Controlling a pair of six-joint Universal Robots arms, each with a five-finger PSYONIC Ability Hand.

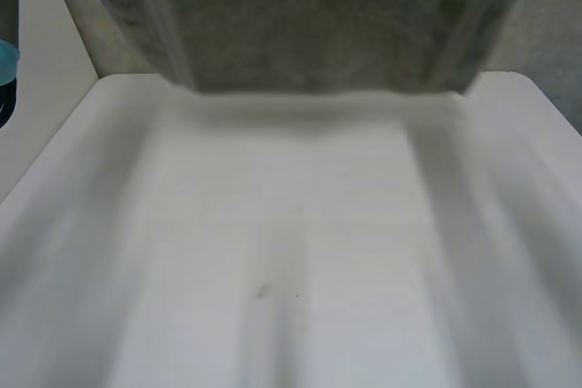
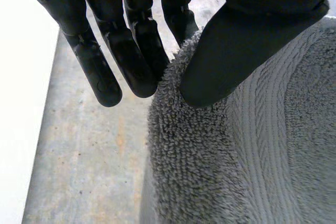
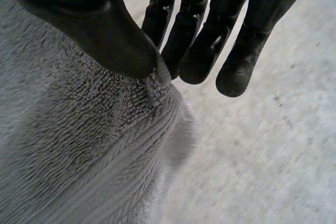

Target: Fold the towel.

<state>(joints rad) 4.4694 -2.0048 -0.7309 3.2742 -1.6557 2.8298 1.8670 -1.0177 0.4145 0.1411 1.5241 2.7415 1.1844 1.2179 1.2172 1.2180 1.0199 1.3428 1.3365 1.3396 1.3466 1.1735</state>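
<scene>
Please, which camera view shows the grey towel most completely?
The head view: the towel is held up over the far end of the white table. The left wrist view gives a close look at the edge pinched by the left hand; the right wrist view, the edge pinched by the right hand.

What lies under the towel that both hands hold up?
Under the towel the white table shows in the head view; the wrist views show a grey wall. What is behind the hanging cloth is covered.

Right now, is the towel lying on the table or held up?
Held up: the left hand and right hand each pinch the towel at its edge; the wall shows beyond it.
</scene>
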